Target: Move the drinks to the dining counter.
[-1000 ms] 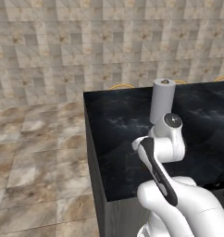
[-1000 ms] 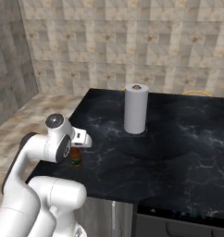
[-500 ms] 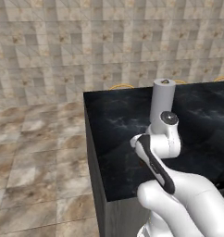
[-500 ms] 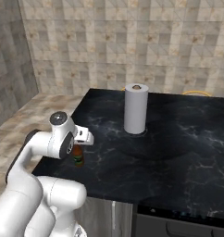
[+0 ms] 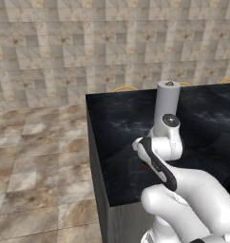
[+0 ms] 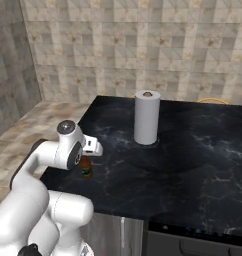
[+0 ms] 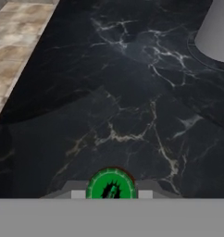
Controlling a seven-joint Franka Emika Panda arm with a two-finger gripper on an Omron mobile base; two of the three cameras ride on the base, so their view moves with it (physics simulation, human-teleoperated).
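A: Bottle (image 6: 86,169) is the thing to worry about, but start with the big picture. The black marble counter (image 6: 193,150) runs wide, and the arm is working right at its near left corner, with the tiled floor (image 5: 36,156) just past the edge.

B: So a slip there means a fall off the corner rather than a roll across the top?

A: That is my reading. The bottle stands upright near that corner, under the hand, and there is little marble between it and the drop.

B: What about the white paper roll (image 6: 146,117)?

A: It stands upright further in, well apart from the bottle. I judge it no obstacle unless the arm swings inward while lifting away.

B: And the pincer (image 7: 111,193)?

A: It is shut narrow on the bottle; in the hand view the green cap (image 7: 111,185) sits right between the two fingertips. Whether the bottle's base touches the marble I cannot tell.

B: Then the risk is the release?

A: Yes. If the jaws open while it hangs a little above the top or leans, it could tip toward the edge. A finger dragging the cap on the way up would do the same.
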